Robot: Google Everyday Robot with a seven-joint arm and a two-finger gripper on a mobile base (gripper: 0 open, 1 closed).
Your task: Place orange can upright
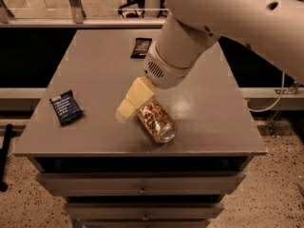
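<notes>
The orange can (156, 120) lies on its side on the grey table (209, 108), near the front edge, its silver end facing the front right. My gripper (127, 104) hangs from the big white arm and sits low at the can's far left end, its cream fingers (137, 92) touching or just over the can's upper end.
A dark blue snack bar (65, 107) lies at the table's left. A black snack bar (141, 47) lies at the back centre. Drawers are below the table's front edge. A cable hangs beside the table at the right.
</notes>
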